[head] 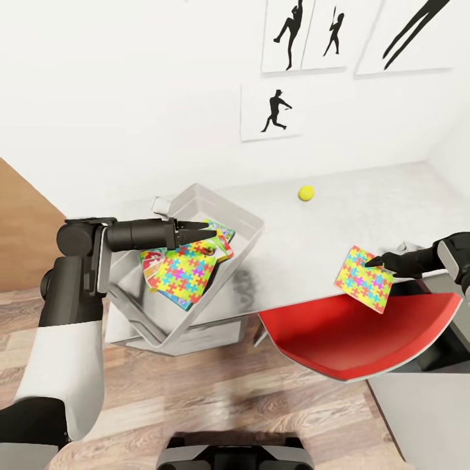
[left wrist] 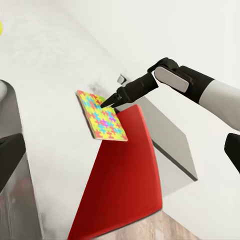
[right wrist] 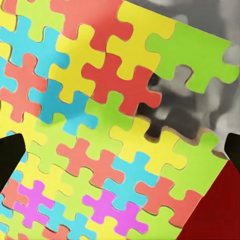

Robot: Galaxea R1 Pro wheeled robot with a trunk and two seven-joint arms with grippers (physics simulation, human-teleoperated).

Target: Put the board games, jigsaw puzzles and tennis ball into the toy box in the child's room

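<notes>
The second jigsaw puzzle (head: 364, 279) lies at the near edge of the table (head: 365, 196), tilted, with a corner hanging over a red chair seat (head: 352, 336) tucked under the top. Our right gripper (head: 377, 262) sits at its upper edge. In the left wrist view the dark tips converge on the box's edge (left wrist: 102, 116). In the right wrist view the pattern (right wrist: 100, 130) lies close under the camera with one fingertip (right wrist: 10, 160) showing at each side, which suggests the fingers stand apart over the box, but we cannot tell whether they are actually pinching it.

The toy box (head: 245, 219) stands at the table's left end, tipped toward us. Already inside: the other jigsaw puzzle (head: 183, 271) on top, and flat board games (head: 219, 243) partly showing beneath. We cannot count these with confidence.

Our left gripper (head: 207, 230) hovers just above the bin's contents, fingers wide apart and holding nothing as far as we can see.

The tennis ball (head: 305, 192) rests on the table, well apart from both grippers, nearer the wall.

Step in hand, by our reading: picking up the last puzzle. Next move calls for a firm grip on the box's edge, a lift clear of the table top, then a carry leftward to the bin.

In the way: the left arm occupies the space over the bin and should withdraw first. The box's overhang means a slip could drop it onto the chair. Baseball silhouette pictures (head: 277, 111) hang on the wall.
</notes>
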